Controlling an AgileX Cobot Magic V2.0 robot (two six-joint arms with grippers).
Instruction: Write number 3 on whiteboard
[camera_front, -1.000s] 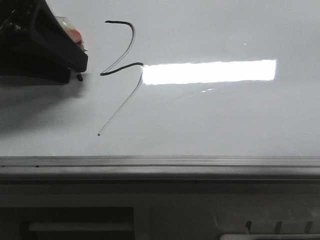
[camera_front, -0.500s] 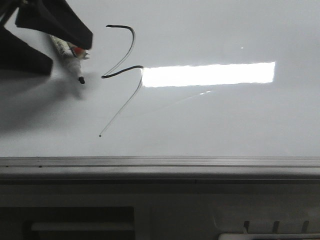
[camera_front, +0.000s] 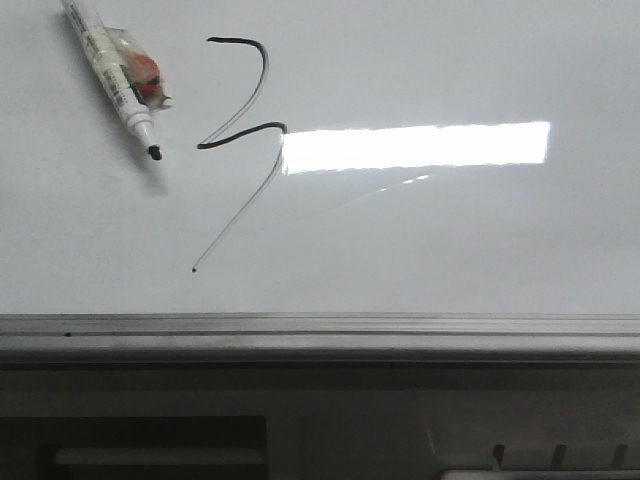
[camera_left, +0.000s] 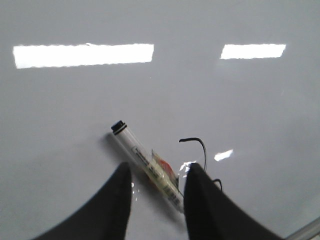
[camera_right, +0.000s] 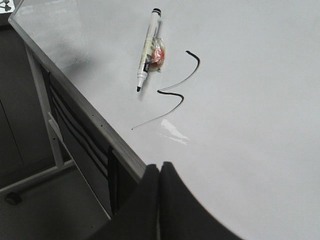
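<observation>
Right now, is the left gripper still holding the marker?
No: in the left wrist view the marker lies flat on the whiteboard, with the left gripper open and drawn back clear of it, not touching.

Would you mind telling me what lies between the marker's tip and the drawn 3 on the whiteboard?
Nothing: only bare whiteboard separates the marker tip from the number 3, clearest in the front view.

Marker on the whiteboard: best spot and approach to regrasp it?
Grip the marker mid-barrel, by the taped red patch, from above with the fingers across its width. It lies flat on the whiteboard, tip toward the number 3, with the open left gripper drawn back clear of it.
</observation>
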